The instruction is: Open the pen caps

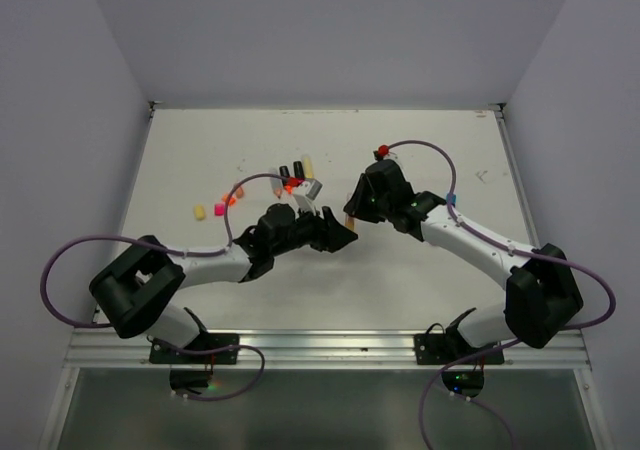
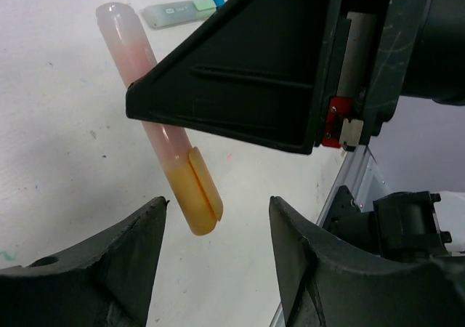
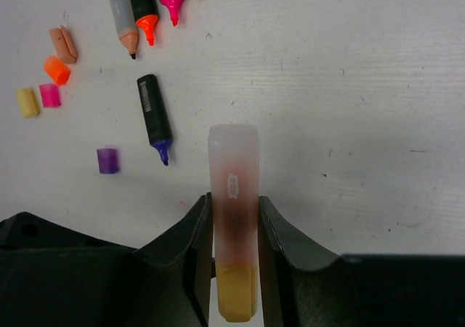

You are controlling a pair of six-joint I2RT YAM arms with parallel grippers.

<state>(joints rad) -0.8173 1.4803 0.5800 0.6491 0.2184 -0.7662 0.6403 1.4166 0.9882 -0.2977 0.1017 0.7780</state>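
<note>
The right fingers (image 3: 192, 254) hold the pink pen (image 3: 233, 167) tightly. The left fingers (image 2: 116, 269) stand wide on both sides of its yellow cap (image 2: 195, 192), not touching.

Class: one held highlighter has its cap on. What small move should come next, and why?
Probably close the left gripper on the yellow-orange cap: its open jaws sit either side of the cap, while the right gripper clamps the highlighter body.
</note>
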